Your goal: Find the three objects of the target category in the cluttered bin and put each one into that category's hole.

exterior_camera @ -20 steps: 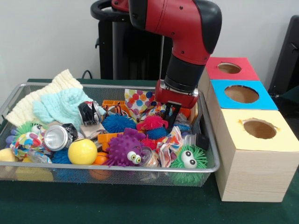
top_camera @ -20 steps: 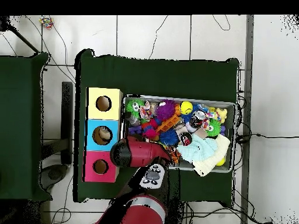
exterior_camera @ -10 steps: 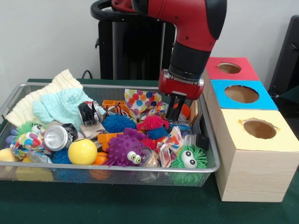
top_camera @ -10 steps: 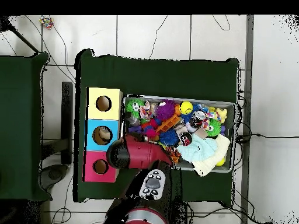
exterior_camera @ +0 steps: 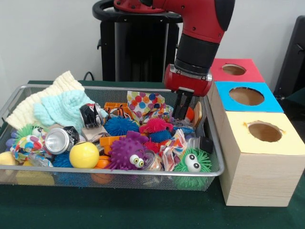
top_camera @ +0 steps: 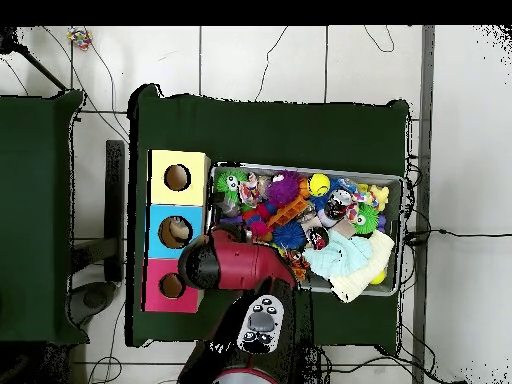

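Note:
The wire-mesh bin (exterior_camera: 157, 172) holds spiky balls, cloths and cans. Among them are a pink spiky ball (exterior_camera: 155, 125), a blue one (exterior_camera: 119, 126), a purple one with eyes (exterior_camera: 126, 153) and a green one with eyes (exterior_camera: 192, 164). My gripper (exterior_camera: 181, 117) hangs above the bin's right part, just right of the pink ball and clear of the clutter. Its fingers are close together with nothing seen between them. In the overhead view the arm (top_camera: 235, 265) hides it. Three boxes with holes stand beside the bin: yellow (exterior_camera: 265, 131), blue (exterior_camera: 246, 96) and red (exterior_camera: 234, 69).
A yellow ball (exterior_camera: 84, 154), a crushed can (exterior_camera: 59, 140), a polka-dot cloth (exterior_camera: 143, 102) and mint knit cloth (exterior_camera: 64, 109) fill the bin's left and middle. The bin (top_camera: 305, 168) and boxes stand on a green table cover (top_camera: 270, 130).
My gripper has risen out of the clutter beside the pink spiky ball and shifted right, toward the boxes. Nothing came up with it. The objects have not visibly moved.

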Controlling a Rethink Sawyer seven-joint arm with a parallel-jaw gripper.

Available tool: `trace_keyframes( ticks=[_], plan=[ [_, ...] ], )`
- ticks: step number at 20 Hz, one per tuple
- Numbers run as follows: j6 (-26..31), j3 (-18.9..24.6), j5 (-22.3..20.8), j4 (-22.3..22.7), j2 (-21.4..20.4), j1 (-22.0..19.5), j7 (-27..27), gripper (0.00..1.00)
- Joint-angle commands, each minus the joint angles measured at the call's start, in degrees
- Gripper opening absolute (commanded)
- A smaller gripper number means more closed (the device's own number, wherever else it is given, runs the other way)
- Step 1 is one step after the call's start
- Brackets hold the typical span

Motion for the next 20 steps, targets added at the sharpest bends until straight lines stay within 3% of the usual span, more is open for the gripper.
trace_keyframes(
  ticks=[1,8,9,20],
  plan=[
    [0.5,6.7,-1.2,2.0,2.1,-1.7,6.8,0.0],
    [2.6,8.1,-1.1,5.3,-2.3,-2.9,6.5,0.0],
    [3.1,8.2,-1.1,5.4,-2.3,-2.8,6.4,1.0],
    [2.0,8.5,-1.0,3.3,-1.0,-3.4,6.2,1.0]
  ],
)
